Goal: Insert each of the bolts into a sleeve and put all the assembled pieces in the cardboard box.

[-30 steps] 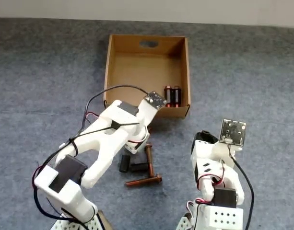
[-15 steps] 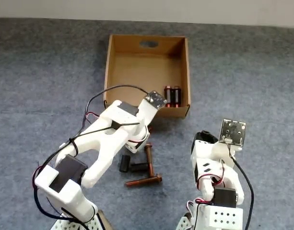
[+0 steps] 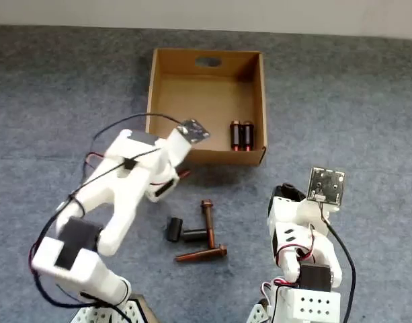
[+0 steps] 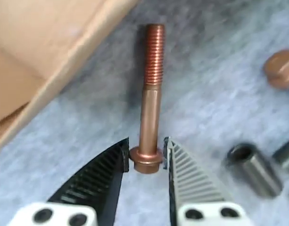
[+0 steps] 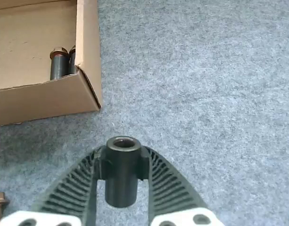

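Two assembled pieces (image 3: 240,134) in cardboard box (image 3: 192,104) | lying side by side

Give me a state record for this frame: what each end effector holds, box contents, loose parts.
left end effector: shut on a copper bolt, gripped at the head, beside the box wall
right end effector: shut on a black sleeve, bore empty
cardboard box: two assembled pieces, side by side in the corner nearest the right arm
loose bolts: two, on the carpet between the arms
loose sleeves: two, next to those bolts
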Robot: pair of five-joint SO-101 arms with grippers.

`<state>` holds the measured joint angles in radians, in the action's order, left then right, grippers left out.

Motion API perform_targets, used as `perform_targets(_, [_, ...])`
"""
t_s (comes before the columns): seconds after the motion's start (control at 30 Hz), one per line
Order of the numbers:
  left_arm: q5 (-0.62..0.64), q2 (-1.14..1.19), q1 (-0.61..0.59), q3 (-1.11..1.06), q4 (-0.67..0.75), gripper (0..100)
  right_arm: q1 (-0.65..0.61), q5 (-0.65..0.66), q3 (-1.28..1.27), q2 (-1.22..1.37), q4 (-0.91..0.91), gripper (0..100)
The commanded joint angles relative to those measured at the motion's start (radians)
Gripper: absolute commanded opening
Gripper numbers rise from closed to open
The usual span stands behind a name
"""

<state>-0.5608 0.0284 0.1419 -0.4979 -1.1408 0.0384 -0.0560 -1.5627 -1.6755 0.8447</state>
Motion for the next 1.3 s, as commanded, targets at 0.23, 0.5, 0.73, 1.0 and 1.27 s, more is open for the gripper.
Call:
perform_targets(0.23, [-0.566,-0.363,-0.170,-0.151,-0.216,2,0.012,-0.008,0.005,-0.012,0.002,0.5])
perform_targets(0.5, [-0.758,-0.383,-0.209,-0.263,-0.206,2,0.012,-0.008,0.005,-0.012,0.002,0.5])
perform_targets(0.73, [-0.755,-0.383,-0.208,-0.321,-0.046,13,0.012,-0.008,0.005,-0.010,0.002,0.5])
perform_targets(1.0, [-0.755,-0.392,-0.259,-0.302,0.014,22,0.012,-0.008,0.005,-0.008,0.002,0.5])
perform_targets(1.27, [-0.439,-0.392,-0.334,-0.165,-0.044,21,0.012,-0.008,0.005,-0.010,0.002,0.5])
